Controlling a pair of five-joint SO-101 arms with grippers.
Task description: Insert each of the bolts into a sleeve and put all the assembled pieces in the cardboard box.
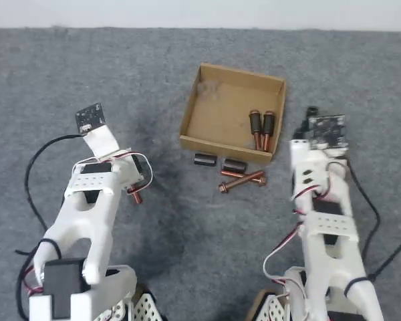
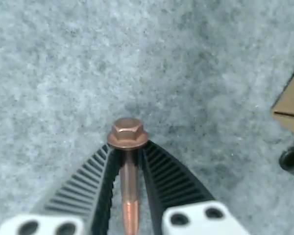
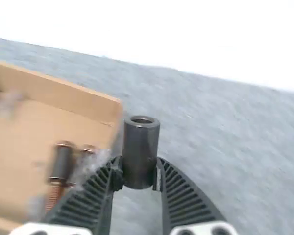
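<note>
My left gripper (image 2: 129, 149) is shut on a copper bolt (image 2: 128, 139) and holds it over the grey carpet, left of the cardboard box (image 1: 195, 110); the same bolt (image 1: 136, 194) pokes out under the left arm in the high view. My right gripper (image 3: 137, 172) is shut on a black sleeve (image 3: 141, 147), held upright just off the box's right side (image 3: 63, 95); the high view shows the sleeve (image 1: 312, 112) too. Two assembled pieces (image 1: 261, 128) lie inside the box. In front of the box, two loose sleeves (image 1: 204, 160) (image 1: 234, 165) and two bolts (image 1: 241, 178) lie on the carpet.
Grey carpet covers the table, with open room left of the box and between the two arms. A black cable (image 1: 32, 180) loops beside the left arm. One loose sleeve (image 2: 291, 159) and a box corner (image 2: 290, 105) sit at the edge of the left wrist view.
</note>
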